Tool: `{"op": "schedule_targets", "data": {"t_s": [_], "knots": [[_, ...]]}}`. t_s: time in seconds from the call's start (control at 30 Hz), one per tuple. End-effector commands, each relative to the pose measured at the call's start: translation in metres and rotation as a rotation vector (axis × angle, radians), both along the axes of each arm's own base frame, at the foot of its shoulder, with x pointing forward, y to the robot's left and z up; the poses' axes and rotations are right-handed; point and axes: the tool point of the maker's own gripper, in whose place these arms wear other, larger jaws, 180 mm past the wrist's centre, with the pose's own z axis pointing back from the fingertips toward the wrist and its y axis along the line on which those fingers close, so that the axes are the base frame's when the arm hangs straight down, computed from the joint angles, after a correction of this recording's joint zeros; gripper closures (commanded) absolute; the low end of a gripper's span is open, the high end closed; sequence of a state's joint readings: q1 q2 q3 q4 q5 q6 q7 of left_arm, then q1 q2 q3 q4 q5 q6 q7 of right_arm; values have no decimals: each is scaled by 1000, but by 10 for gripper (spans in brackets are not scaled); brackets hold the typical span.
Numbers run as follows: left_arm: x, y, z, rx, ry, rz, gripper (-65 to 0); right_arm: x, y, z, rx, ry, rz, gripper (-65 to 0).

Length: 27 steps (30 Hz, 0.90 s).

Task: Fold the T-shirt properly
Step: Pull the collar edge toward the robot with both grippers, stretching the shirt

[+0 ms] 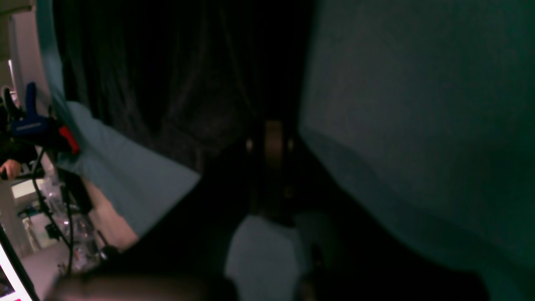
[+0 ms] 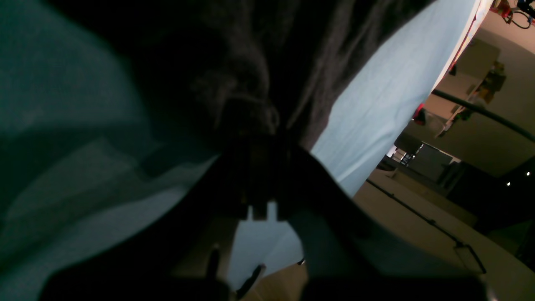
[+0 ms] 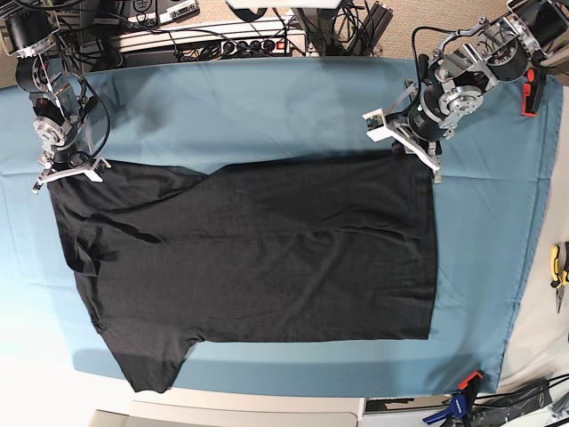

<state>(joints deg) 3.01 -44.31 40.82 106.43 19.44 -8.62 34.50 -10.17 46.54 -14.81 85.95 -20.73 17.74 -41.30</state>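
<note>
The shirt [image 3: 258, 258] is black and lies flat and spread wide on the table, on top of a blue cloth [image 3: 267, 107]. It fills the middle of the base view. One sleeve sticks out toward 7 o'clock, and the straight bottom hem runs down the side at 3 o'clock. The plain side faces up. The left end effector [image 3: 416, 149] sits at about 2 o'clock, right at the top corner of the hem. It is clenched, and it looks like it is pinching the shirt edge there, but the wrist view is too dark to be sure. The right end effector [image 3: 64, 169] sits at about 10 o'clock, at the other top corner of the shirt, by the shoulder. It is clenched on the shirt, and its wrist view shows dark fabric bunched up between its fingers [image 2: 250, 125]. The two arms are far apart, one at each top corner. A blue clamp [image 3: 458, 405] grips the cloth at about 5 o'clock. An orange clip [image 3: 531, 92] holds the cloth edge near 2 o'clock. Yellow pliers [image 3: 559, 271] lie on the bare table at 3 o'clock. Cables and a power strip [image 3: 213, 40] lie past the cloth at 12 o'clock.
</note>
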Motion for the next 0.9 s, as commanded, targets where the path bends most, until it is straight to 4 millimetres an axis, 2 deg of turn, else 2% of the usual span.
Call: {"op": "schedule_targets", "data": {"t_s": [0.0,0.2,0.37,0.57,0.73,0.87], "knots": [[4,8,7,20,-16,-1,0,11,-11,19,-44,-41,6,0],[4,17,29,43,-55,-42,0,11,-21,27,-75,-37,12,0],[-1,19,30,32,-28,-25,0,6,-29,31,-105,-3,24,0],[-6,19,27,32,-13,-24,0,-13,-16,23,-105,48,73,0],[-20,21,22,44,18,-23,0,-32,-5,12,-94,95,101,0],[-30,28,23,71,30,-38,0,-47,-3,4,-96,134,107,0]]}}
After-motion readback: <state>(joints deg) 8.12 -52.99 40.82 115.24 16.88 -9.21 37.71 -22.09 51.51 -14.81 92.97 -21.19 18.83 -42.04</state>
